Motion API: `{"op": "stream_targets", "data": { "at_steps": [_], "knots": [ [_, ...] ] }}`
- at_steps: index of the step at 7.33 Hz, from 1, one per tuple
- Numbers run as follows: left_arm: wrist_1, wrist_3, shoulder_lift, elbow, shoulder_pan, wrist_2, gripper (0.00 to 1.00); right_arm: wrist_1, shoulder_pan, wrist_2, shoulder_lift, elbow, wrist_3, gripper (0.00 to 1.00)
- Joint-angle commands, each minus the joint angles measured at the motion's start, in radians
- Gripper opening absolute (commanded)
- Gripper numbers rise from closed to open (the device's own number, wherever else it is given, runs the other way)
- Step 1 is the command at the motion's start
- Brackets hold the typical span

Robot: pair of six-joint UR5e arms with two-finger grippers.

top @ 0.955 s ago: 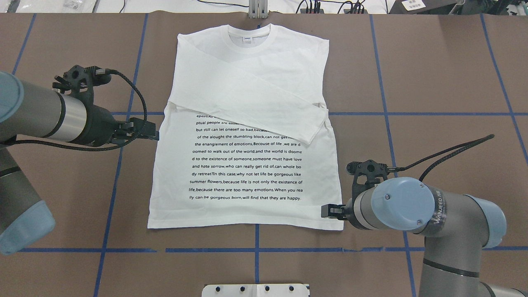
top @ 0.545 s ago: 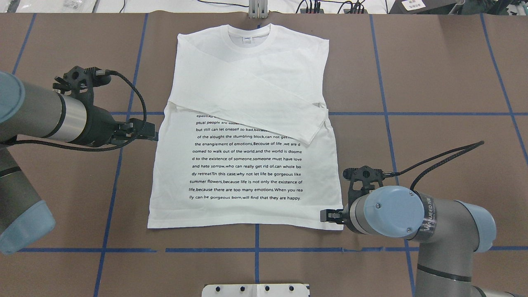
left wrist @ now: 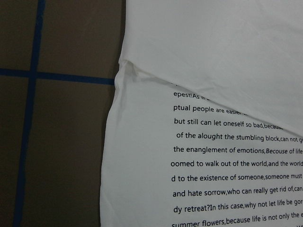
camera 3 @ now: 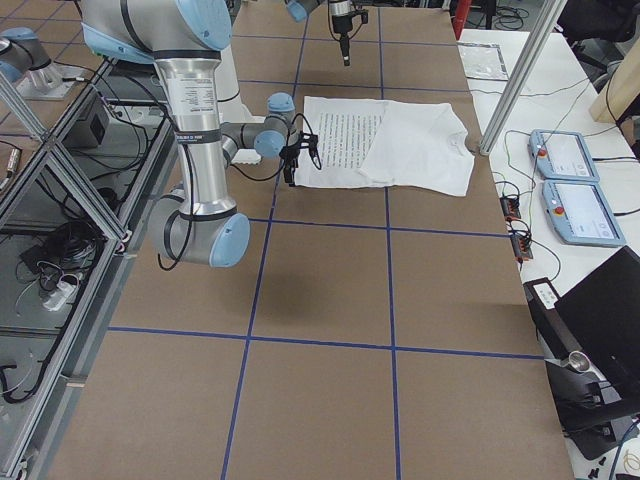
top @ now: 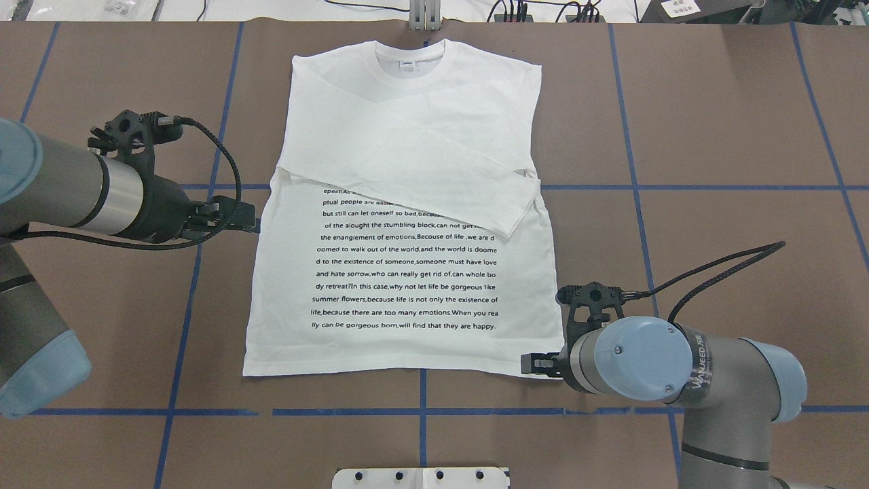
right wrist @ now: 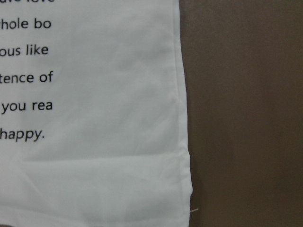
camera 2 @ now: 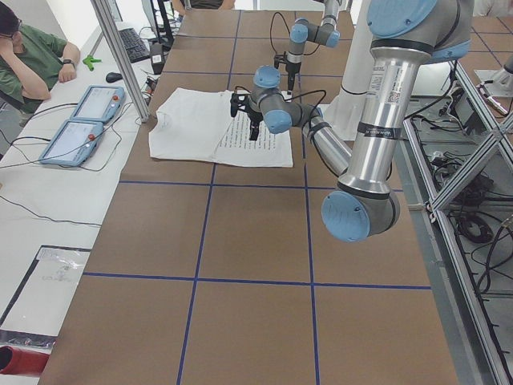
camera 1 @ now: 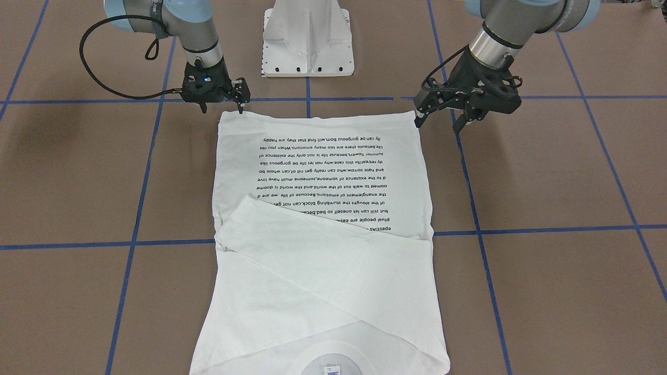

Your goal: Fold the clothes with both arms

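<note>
Shirt [top: 407, 136] lies flat at the centre of the table [top: 713, 136], printed text up, collar at 12 o'clock, sleeves folded across the chest. Left gripper [top: 254, 223], jaws spread, hovers just beside the 9 o'clock side edge. Right gripper [top: 524, 363], jaws spread, sits at the 5 o'clock hem corner; contact cannot be determined.

A brown table [top: 713, 102] bears a grid of blue tape lines [top: 679, 187]. In the front-facing view a white pedestal base [camera 1: 307, 41] stands at twelve o'clock. In the left view, a person in green [camera 2: 28, 60] is at ten o'clock, with two light-blue tablets [camera 2: 96, 103] just beside them.
</note>
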Motion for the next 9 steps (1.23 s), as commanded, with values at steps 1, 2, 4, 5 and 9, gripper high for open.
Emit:
{"op": "stream_targets", "data": {
  "at_steps": [1,2,4,5,9],
  "knots": [
    [0.000,0.000,-0.002,0.000,0.001,0.000,0.99,0.019,-0.001,0.007,0.000,-0.017,0.001,0.98],
    [0.000,0.000,-0.005,0.000,0.001,0.000,0.99,0.013,0.002,0.009,-0.002,-0.015,0.001,0.95],
    [0.000,-0.002,-0.005,0.000,0.001,0.000,0.99,0.008,0.012,0.015,-0.003,-0.014,0.002,0.94],
    [0.000,-0.002,-0.005,0.000,0.001,0.000,0.99,0.008,0.030,0.038,-0.002,-0.012,0.002,0.93],
    [0.000,-0.002,-0.005,0.002,0.003,0.000,0.99,-0.043,0.052,0.063,0.010,-0.021,0.002,0.92]
  ]
}}
